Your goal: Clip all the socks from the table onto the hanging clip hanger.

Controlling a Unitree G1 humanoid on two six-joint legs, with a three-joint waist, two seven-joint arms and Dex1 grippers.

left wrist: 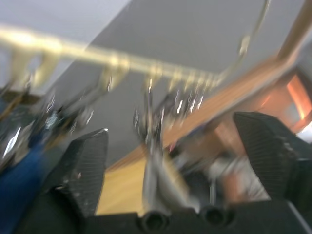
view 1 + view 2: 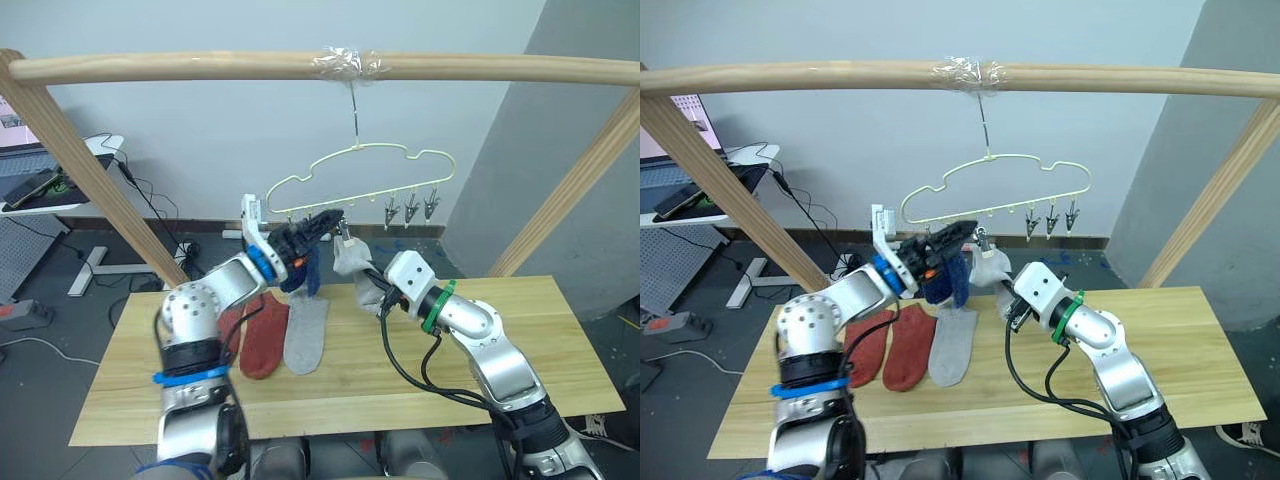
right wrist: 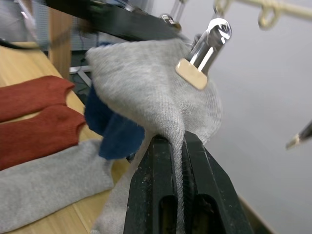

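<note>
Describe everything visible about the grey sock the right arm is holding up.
The light grey soft-fabric ankle sock hangs bunched and folded below the pale-yellow wire clip hanger, above the light wooden table. The right pincer is shut on its lower part. A small metal clip with a tan pad lies against its upper edge. A blue sock hangs just behind.

L arm raised, elbow bent, forearm angled up twd centre; L tool [image 2: 325,222] w/ fingers spread wide apart. R arm reaches up & inward from lower right, wrist tilted up; R tool [image 3: 178,146] w/ fingers pressed tight together, pinching grey fabric.
</note>
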